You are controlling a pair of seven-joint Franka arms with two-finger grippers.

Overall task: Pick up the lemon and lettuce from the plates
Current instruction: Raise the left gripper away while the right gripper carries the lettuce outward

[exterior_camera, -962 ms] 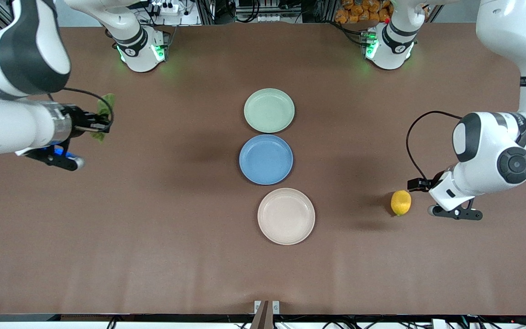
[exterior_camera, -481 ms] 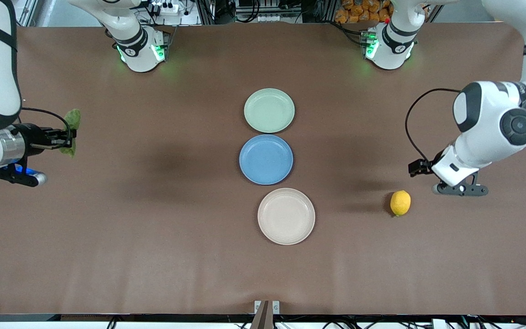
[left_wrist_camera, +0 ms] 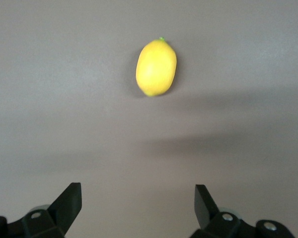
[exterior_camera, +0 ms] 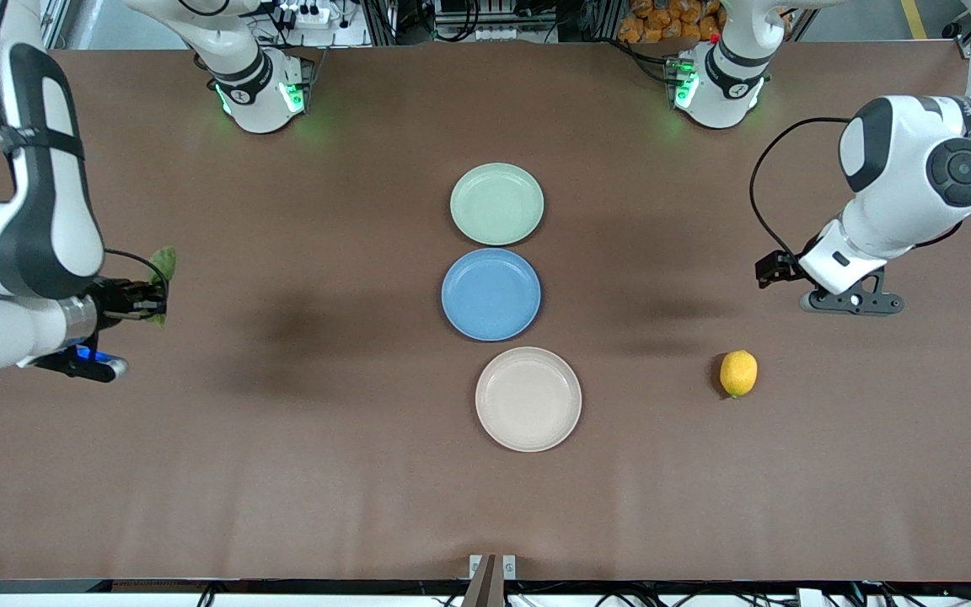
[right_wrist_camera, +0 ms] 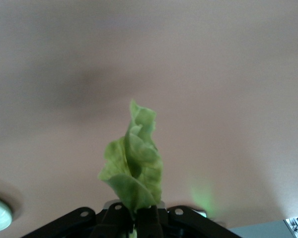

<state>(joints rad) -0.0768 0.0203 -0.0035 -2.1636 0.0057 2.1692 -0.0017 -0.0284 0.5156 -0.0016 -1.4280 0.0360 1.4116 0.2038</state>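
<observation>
Front view first: three round shallow plates sit in a column at the centre of the frame on the brown desk (exterior_camera: 325, 472). The pale mint green plate (exterior_camera: 496, 204) is uppermost, the blue plate (exterior_camera: 491, 293) sits just below it, and the beige-cream plate (exterior_camera: 528, 399) is lowest, shifted slightly toward the frame's right. All three plates hold nothing.

At the lower right of the frame, the small oval bright yellow lemon (exterior_camera: 739, 373) lies on the bare desk, well apart from the beige-cream plate and toward the left arm's end of the desk. The left pincer (exterior_camera: 770, 268) hangs in the air in the right middle of the frame, above the lemon in the picture and clear of it. In the left wrist view its two dark fingertips (left_wrist_camera: 65, 206) stand wide apart at the bottom corners, nothing between them, with the lemon (left_wrist_camera: 156, 68) near the top centre on the desk.

At the left edge of the frame, the right pincer (exterior_camera: 152, 299) is clamped on the small wrinkly green lettuce leaf (exterior_camera: 164, 265), lifted over the desk at the right arm's end. In the right wrist view the lettuce (right_wrist_camera: 133, 171) rises crumpled from the closed fingers at the bottom centre.
</observation>
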